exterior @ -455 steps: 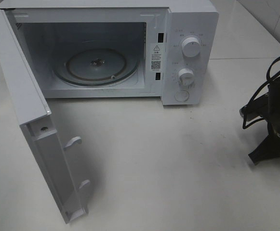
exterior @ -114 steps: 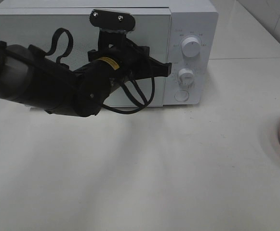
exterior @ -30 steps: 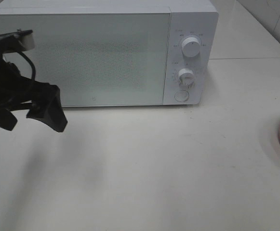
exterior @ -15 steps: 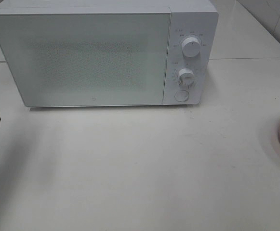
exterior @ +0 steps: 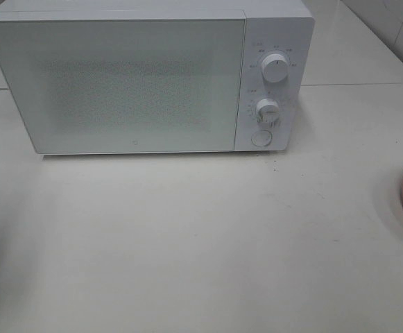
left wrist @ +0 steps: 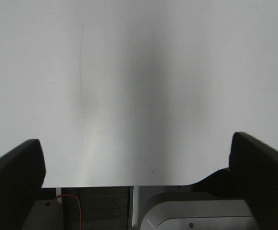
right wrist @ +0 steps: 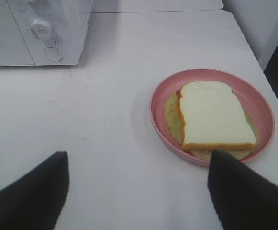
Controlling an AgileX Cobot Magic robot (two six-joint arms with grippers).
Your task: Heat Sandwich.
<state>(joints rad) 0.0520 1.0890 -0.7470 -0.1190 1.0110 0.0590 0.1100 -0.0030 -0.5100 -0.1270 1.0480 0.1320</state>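
A white tabletop (exterior: 187,236) with a matte, faintly marked surface is seen across all views. A seam (exterior: 354,84) between two table sections is visible behind it. A white tiled wall (exterior: 395,21) is glimpsed at the far right corner. Soft, even light is cast, with a dim shadow at the left edge.

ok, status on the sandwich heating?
Both end effectors open, empty. White-bread sandwich sits on round pink plate, table right of white microwave. Microwave door shut, blocking loading.
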